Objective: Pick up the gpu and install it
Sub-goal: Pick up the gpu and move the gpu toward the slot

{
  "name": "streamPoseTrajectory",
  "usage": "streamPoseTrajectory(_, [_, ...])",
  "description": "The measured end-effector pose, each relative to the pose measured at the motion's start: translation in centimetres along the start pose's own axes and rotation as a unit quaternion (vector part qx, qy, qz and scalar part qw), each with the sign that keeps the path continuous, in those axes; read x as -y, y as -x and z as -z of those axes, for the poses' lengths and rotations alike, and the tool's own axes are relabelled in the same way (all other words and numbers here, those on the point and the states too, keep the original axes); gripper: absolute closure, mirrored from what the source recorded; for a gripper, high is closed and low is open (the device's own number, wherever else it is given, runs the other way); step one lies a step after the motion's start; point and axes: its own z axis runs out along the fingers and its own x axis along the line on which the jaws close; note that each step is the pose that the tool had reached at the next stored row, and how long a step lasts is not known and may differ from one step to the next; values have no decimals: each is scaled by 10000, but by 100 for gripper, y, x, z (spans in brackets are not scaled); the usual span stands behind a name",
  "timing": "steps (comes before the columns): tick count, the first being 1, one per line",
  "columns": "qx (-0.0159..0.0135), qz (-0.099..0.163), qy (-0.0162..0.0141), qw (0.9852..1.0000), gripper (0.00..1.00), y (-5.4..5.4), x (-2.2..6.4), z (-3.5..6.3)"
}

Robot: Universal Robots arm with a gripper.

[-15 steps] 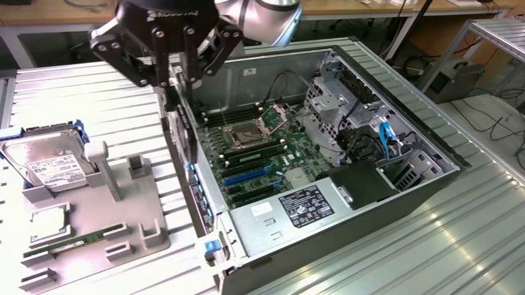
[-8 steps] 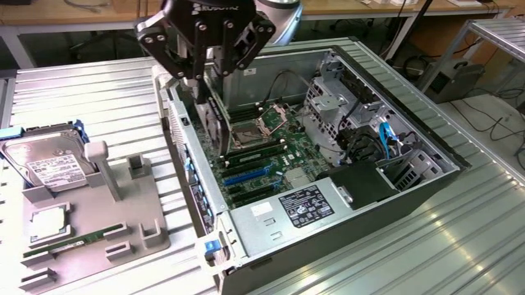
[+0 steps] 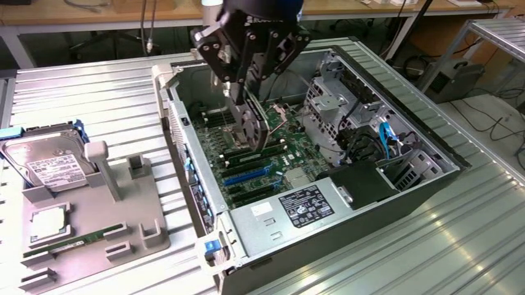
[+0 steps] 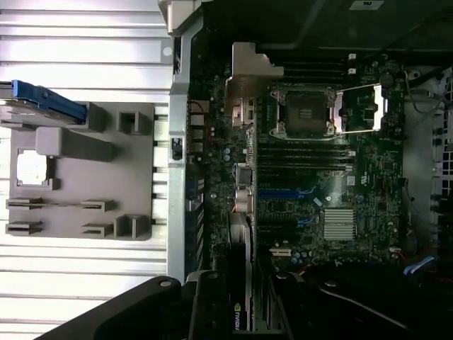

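Note:
The gpu (image 3: 256,128), a thin black card, hangs on edge over the open computer case (image 3: 426,184), well above the motherboard (image 3: 283,153) and its slots. My gripper (image 3: 244,95) is shut on the card's upper edge. In the wrist view the gpu (image 4: 241,234) runs away from the gripper (image 4: 244,312), with its pale metal bracket (image 4: 244,88) at the far end. The blue slot (image 4: 283,193) lies beside the card. The card's lower edge touches no slot.
A grey parts holder (image 3: 90,227) lies at the exterior view's left with a hard drive (image 3: 45,163), a processor (image 3: 49,224) and a green RAM stick (image 3: 70,241). Inside the case are a drive cage (image 3: 332,104) and a power supply (image 3: 303,206).

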Motion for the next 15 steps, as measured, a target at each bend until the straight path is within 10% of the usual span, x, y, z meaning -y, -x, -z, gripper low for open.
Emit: streamPoseTrajectory(15, [-14, -2, -28, 10000, 74, 804, -159, -318])
